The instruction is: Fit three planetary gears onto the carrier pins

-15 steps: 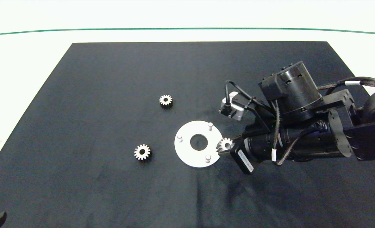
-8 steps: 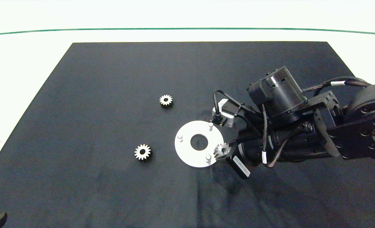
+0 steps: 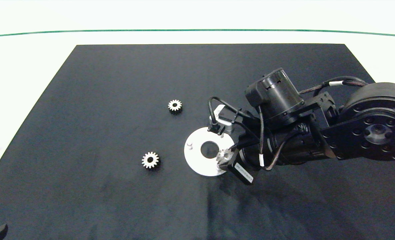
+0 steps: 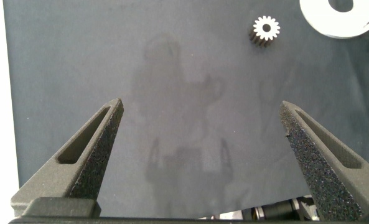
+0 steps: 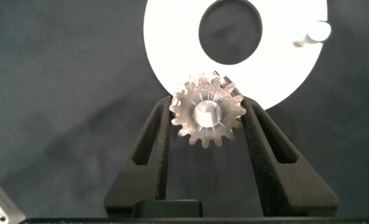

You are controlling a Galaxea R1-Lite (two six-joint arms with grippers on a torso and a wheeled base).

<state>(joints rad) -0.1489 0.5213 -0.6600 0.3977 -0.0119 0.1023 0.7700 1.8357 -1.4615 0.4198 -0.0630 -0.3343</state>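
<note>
The white disc (image 3: 194, 156) lies mid-mat, and one carrier pin (image 3: 190, 145) stands clear on its left side. My right gripper (image 3: 224, 158) is shut on one planetary gear (image 3: 223, 155), held over the disc's near right part where it hides the pin there. In the right wrist view the gear (image 5: 207, 116) sits flat between the fingers (image 5: 156, 134) at the disc (image 5: 172, 37) rim, with a pale round spot in its centre hole; another pin (image 5: 315, 32) stands apart. Two more gears (image 3: 174, 105) (image 3: 150, 160) lie loose on the mat. My left gripper (image 4: 201, 106) hangs open over bare mat.
The black mat (image 3: 117, 200) covers most of the white table, whose far edge has a green line (image 3: 197, 30). The right arm's wrist camera (image 3: 221, 120) overhangs the disc's far side. The left wrist view also shows a loose gear (image 4: 266, 28) and the disc's edge (image 4: 333, 25).
My right arm has moved left with the gear, from beside the disc's right rim to over its near right part. The loose gears and the left arm have not moved.
</note>
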